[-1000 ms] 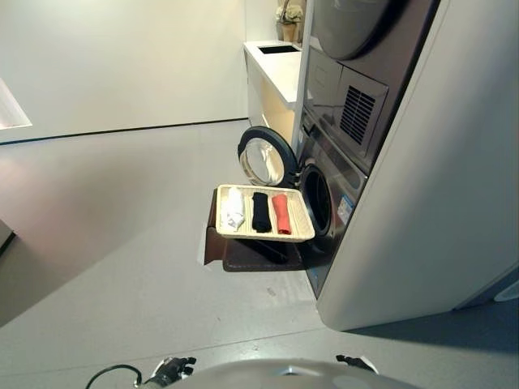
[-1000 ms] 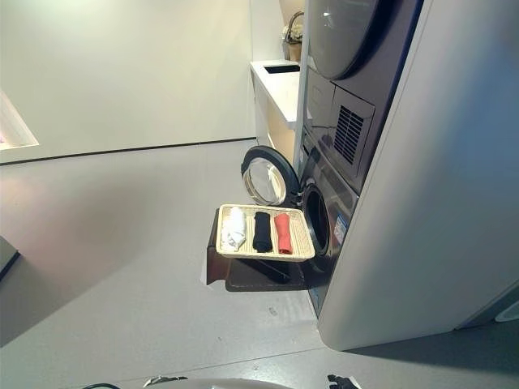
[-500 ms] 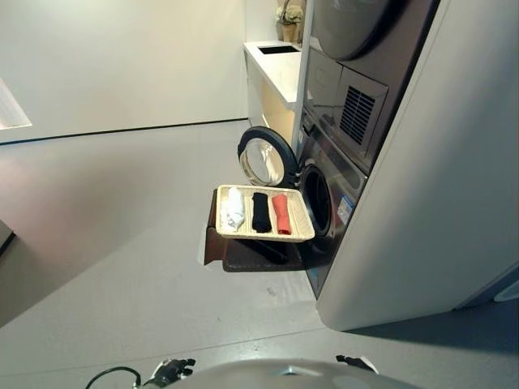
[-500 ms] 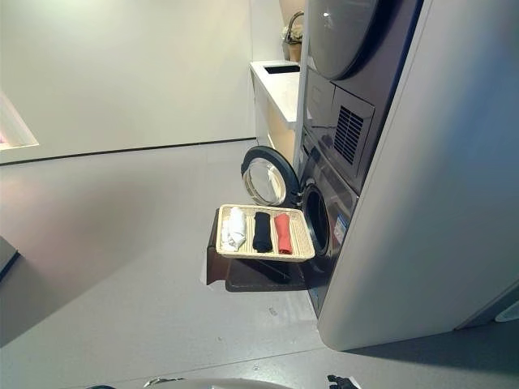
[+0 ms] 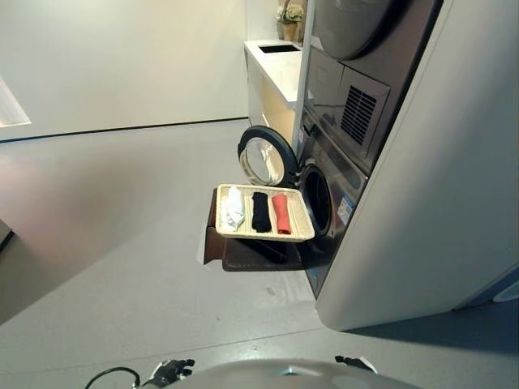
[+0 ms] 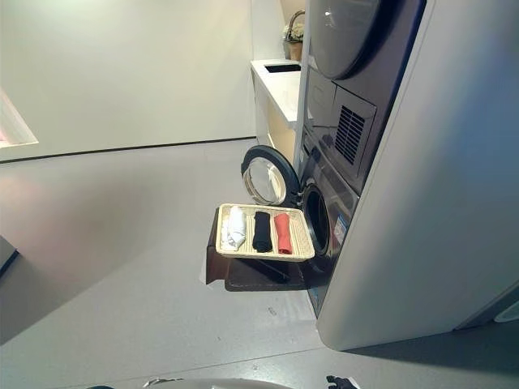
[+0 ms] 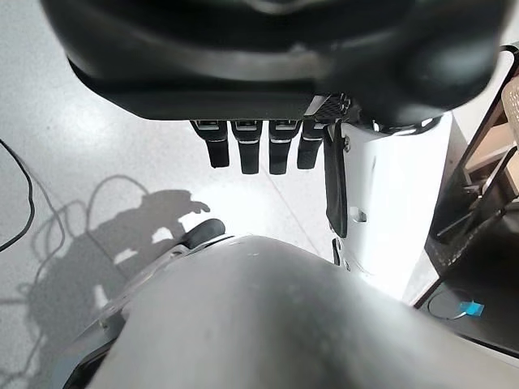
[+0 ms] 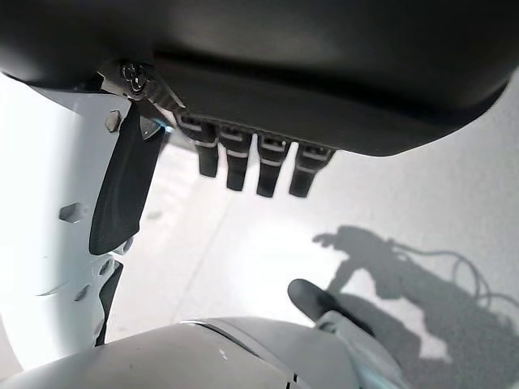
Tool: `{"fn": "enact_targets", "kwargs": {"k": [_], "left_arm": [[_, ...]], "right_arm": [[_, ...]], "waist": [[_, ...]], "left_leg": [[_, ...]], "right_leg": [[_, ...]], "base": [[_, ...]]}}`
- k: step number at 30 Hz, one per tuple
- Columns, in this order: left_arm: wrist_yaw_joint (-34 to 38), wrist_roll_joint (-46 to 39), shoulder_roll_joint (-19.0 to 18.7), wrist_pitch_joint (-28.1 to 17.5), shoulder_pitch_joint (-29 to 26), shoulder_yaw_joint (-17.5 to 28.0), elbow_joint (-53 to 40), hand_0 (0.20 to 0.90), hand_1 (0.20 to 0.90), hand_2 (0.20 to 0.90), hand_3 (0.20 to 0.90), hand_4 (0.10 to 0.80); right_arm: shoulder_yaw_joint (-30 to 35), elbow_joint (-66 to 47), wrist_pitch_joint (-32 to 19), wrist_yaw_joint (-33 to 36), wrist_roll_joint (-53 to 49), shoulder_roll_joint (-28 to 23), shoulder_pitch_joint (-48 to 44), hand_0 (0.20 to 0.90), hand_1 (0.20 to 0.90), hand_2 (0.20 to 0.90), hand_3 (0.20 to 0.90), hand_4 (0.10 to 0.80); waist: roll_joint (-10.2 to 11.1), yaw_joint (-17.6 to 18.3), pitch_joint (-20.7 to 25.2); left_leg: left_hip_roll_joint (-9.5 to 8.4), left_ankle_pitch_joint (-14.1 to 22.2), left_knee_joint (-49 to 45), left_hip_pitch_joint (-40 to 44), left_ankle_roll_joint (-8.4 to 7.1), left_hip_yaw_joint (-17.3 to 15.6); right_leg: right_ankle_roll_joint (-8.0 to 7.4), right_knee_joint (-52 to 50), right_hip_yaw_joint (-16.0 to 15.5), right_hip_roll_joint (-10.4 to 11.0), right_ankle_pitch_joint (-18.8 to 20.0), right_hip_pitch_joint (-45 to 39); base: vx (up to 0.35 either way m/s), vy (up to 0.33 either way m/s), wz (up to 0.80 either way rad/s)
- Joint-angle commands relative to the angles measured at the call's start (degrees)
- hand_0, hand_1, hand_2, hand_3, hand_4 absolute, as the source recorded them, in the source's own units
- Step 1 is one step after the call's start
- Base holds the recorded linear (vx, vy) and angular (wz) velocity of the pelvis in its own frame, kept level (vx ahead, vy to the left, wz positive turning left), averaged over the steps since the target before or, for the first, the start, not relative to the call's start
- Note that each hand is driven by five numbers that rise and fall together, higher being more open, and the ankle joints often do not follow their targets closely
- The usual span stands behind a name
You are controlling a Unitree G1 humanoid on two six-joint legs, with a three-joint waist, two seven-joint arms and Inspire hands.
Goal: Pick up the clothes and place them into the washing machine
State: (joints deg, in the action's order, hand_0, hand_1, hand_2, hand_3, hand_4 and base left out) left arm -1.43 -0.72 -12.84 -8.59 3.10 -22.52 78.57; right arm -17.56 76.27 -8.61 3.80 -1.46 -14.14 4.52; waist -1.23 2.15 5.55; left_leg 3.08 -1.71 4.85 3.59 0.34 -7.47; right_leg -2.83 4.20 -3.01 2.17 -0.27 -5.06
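No change from the earlier frames: tray, clothes and door sit where they were, both hands hang low as before. Left hand (image 7: pixel 259 150) down by the floor, fingers straight and relaxed, holding nothing. Wide bare grey floor (image 5: pixel 122 243) to the left of the tray and in front of it. Woven tray (image 5: pixel 302 231) sits on a dark stand (image 5: pixel 243 255) just in front of the washing machine (image 5: pixel 332 203); clothes lie side by side in it: white roll (image 5: pixel 234 207), black roll (image 5: pixel 260 211), red roll (image 5: pixel 280 214). Round door (image 5: pixel 263 156) swung open beyond the tray, drum opening just right of the tray's edge. Right hand (image 8: pixel 251 166) also low, fingers straight, empty.
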Motion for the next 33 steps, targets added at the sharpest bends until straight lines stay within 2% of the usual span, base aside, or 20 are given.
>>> {"fn": "enact_targets", "kwargs": {"k": [1, 5, 12, 15, 17, 20, 22, 25, 28, 31, 33], "left_arm": [[0.6, 0.2, 1.0, -0.5, -4.2, 2.7, 2.7, 0.900, 0.900, 0.900, 0.900, 0.800], [0.8, 0.1, 0.7, -0.3, -5.0, 2.5, 2.5, 0.900, 0.900, 0.900, 0.900, 0.800], [0.7, -0.6, -0.4, -0.3, -6.9, 2.8, 1.9, 0.900, 0.900, 0.900, 0.900, 0.800], [0.3, -0.8, -0.9, -0.4, -7.7, 2.5, 0.9, 0.900, 0.900, 0.900, 0.900, 0.800], [0.4, -1.0, -1.5, -0.6, -8.1, 2.6, 0.7, 0.900, 0.900, 0.900, 0.900, 0.800], [0.4, -1.5, -1.8, -0.7, -8.1, 2.8, 1.3, 0.900, 0.900, 0.900, 0.900, 0.800], [0.5, -1.9, -1.7, -1.0, -8.3, 2.7, 1.5, 0.900, 0.900, 0.900, 0.900, 0.800], [0.9, -2.3, -1.5, -1.4, -8.4, 2.5, 2.0, 0.900, 0.900, 0.900, 0.900, 0.800], [1.2, -3.0, -0.8, -1.3, -7.8, 2.9, 1.9, 0.900, 0.900, 0.900, 0.900, 0.800], [1.4, -3.5, 0.0, -1.6, -7.0, 2.5, 2.1, 0.900, 0.900, 0.900, 0.900, 0.800], [1.6, -4.3, 0.7, -1.7, -6.9, 2.1, 1.6, 0.900, 0.900, 0.900, 0.900, 0.800]], "right_arm": [[-0.9, 3.6, 0.4, 0.2, 1.2, -0.1, -2.2, 0.900, 0.900, 0.900, 0.900, 0.800], [-0.6, 3.2, 0.4, 0.2, 0.8, -0.1, -3.2, 0.900, 0.900, 0.900, 0.900, 0.800], [0.1, 2.4, 0.1, 0.4, -0.4, -0.2, -4.9, 0.900, 0.900, 0.900, 0.900, 0.800], [0.4, 1.8, -0.4, 0.4, -1.3, -0.3, -4.9, 0.900, 0.900, 0.900, 0.900, 0.800], [0.6, 1.7, -0.6, 0.4, -1.9, -0.2, -4.8, 0.900, 0.900, 0.900, 0.900, 0.800], [1.8, 2.0, -0.7, 0.4, -3.1, -0.1, -4.3, 0.900, 0.900, 0.900, 0.900, 0.800], [2.2, 1.9, -0.6, 0.4, -2.8, -0.1, -4.0, 0.900, 0.900, 0.900, 0.900, 0.800], [2.8, 2.2, 0.0, 0.4, -2.0, 0.1, -3.5, 0.900, 0.900, 0.900, 0.900, 0.800], [3.6, 1.7, 0.3, 0.3, -1.5, 0.1, -2.6, 0.900, 0.900, 0.900, 0.900, 0.800], [4.3, 1.8, -0.2, 0.1, -2.2, -0.1, -1.4, 0.900, 0.900, 0.900, 0.900, 0.800], [4.4, 2.0, -0.4, 0.1, -2.8, -0.2, -1.3, 0.900, 0.900, 0.900, 0.900, 0.800]], "waist": [[2.5, -1.2, -1.0], [2.8, -1.5, -1.7], [3.1, -1.8, -3.1], [2.9, -1.1, -4.5], [2.2, -0.4, -5.5], [1.5, 0.8, -5.3], [2.1, 2.1, -5.3], [1.6, 4.3, -5.9], [1.1, 5.6, -5.6], [0.5, 7.1, -3.7], [-0.5, 7.2, -3.1]], "left_leg": [[-3.57, 3.5, 0.2, -0.9, -1.17, 2.3], [-4.44, 4.4, -1.4, -2.0, -0.09, 2.3], [-6.12, 8.4, -7.3, -3.8, 2.56, 3.2], [-6.61, 10.2, -9.9, -2.9, 3.98, 4.7], [-6.15, 10.7, -9.8, -1.9, 4.43, 5.4], [-5.92, 11.2, -7.5, 1.7, 3.58, 7.2], [-6.55, 11.9, -6.1, 5.0, 2.62, 8.8], [-5.03, 13.3, -3.6, 11.0, 1.17, 11.2], [-3.96, 13.9, -2.5, 14.1, 0.35, 13.0], [-2.11, 13.4, -4.3, 15.0, -0.38, 14.9], [-1.00, 9.9, -9.3, 13.5, -1.47, 15.6]], "right_leg": [[-3.56, 0.2, -0.1, 2.0, 2.1, 3.3], [-3.61, -2.3, 0.1, 3.0, 1.3, 4.4], [-3.94, -14.1, 0.6, 4.3, -0.7, 8.8], [-3.52, -24.5, 1.1, 4.3, 1.9, 12.5], [-3.00, -29.6, 0.9, 3.6, 2.8, 16.0], [-2.17, -25.5, -0.4, 2.9, 1.4, 20.0], [-2.80, -16.7, -0.9, 4.0, 4.5, 22.5], [-4.34, -3.0, -3.0, 3.2, 11.5, 25.7], [-4.62, -2.0, -3.1, 2.2, 13.5, 27.9], [-3.17, -2.1, 2.2, -0.9, 14.6, 26.7], [-2.16, -2.8, 2.9, -2.8, 14.1, 25.6]], "base": [[0.013, 0.033, -0.01], [0.026, 0.073, 0.00], [0.070, 0.104, -0.03], [0.139, 0.115, 0.01], [0.149, 0.090, 0.05], [0.271, 0.018, 0.03], [0.370, -0.084, 0.40], [0.400, -0.097, 0.72], [0.334, -0.107, 0.37], [0.366, -0.185, -0.09], [0.339, -0.228, 0.42]]}}
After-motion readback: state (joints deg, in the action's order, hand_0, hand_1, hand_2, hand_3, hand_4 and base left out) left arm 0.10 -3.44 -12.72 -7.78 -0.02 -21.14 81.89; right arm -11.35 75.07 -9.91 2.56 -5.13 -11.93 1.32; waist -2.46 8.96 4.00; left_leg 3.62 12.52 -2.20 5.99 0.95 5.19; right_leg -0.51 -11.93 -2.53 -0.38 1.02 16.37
